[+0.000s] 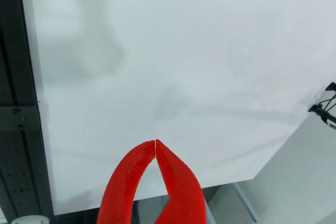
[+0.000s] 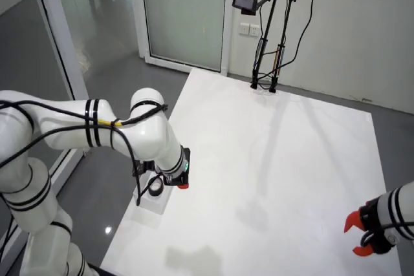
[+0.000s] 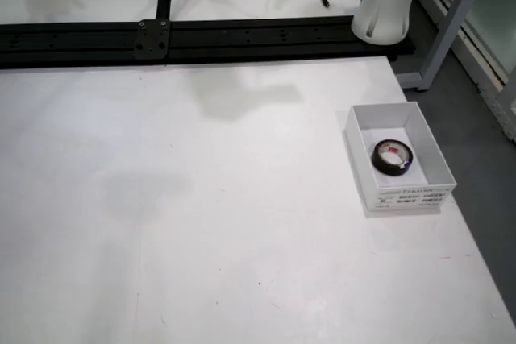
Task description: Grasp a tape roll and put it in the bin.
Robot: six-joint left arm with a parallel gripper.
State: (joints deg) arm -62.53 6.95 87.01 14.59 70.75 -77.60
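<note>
Red fingertips (image 1: 156, 142) pressed together, nothing between them, hanging over bare white table (image 1: 184, 66) in view riding on gripper (image 1: 156, 141). Black tape roll (image 3: 392, 157) lies flat inside white bin (image 3: 427, 147) near table's right edge in overhead view; label unreadable, probably printed.

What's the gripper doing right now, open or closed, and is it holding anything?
Gripper: closed, red fingertips touching, holding nothing.
The tape roll already lies inside the white bin.
</note>
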